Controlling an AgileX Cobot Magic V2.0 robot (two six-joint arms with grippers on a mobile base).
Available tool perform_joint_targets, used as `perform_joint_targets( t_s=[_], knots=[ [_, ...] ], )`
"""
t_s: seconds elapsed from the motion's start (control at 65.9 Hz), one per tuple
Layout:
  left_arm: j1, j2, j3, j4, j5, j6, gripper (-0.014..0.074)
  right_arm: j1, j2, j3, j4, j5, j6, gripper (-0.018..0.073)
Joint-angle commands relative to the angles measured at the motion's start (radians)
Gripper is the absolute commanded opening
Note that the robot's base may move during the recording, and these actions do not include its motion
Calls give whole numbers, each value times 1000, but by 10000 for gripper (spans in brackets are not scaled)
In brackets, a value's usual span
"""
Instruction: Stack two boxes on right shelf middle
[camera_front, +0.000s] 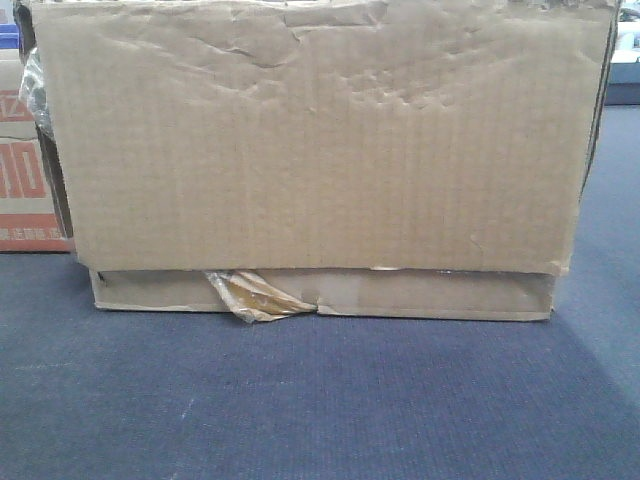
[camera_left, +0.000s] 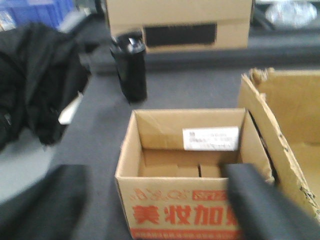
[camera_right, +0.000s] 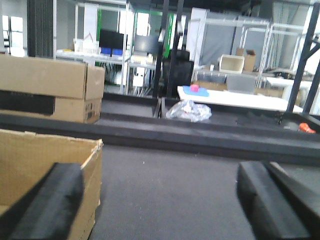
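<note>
A large brown corrugated cardboard box (camera_front: 320, 140), wrinkled, with torn amber tape (camera_front: 255, 297) at its lower seam, stands on the dark grey carpeted surface (camera_front: 320, 400), a smaller open cardboard box printed in red (camera_left: 170, 210) just beside it. The left gripper (camera_left: 152, 172) hangs above that smaller box, jaws spread wide and empty. The right gripper (camera_right: 157, 175), beside the large box, gapes wide too, holding nothing.

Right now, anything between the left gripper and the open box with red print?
Nothing visible. The left gripper is open, right in front of the red-printed box. The black bottle stands beyond that box, and the torn larger box sits close beside it, image right.
</note>
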Motion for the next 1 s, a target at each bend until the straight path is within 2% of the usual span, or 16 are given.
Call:
perform_joint_targets(
  t_s=[0.0,0.076,0.137,0.258,0.394,0.577,0.668,0.789,0.986],
  knots=[
    [-11,109,-99,0,142,2,603,-6,6,-8,-8,-11,1,560],
    [-11,227,-224,4,310,11,581,-4,6,-8,-8,-11,1,561],
    [-11,354,-331,-4,451,69,582,3,6,-8,-8,-8,1,561],
    [-2,549,-535,-14,585,137,582,12,6,-8,-8,-7,1,561],
    [66,714,-703,-90,590,212,582,16,6,-8,-8,-4,1,561],
    [197,853,-815,-231,590,314,582,32,6,-8,-8,11,1,561],
    [227,907,-820,-229,590,356,582,32,6,-8,-8,13,1,561],
    [255,980,-820,-228,572,361,582,32,6,-8,-8,13,1,561],
    [257,1081,-820,-234,482,369,582,32,6,-8,-8,13,1,561]
  ],
)
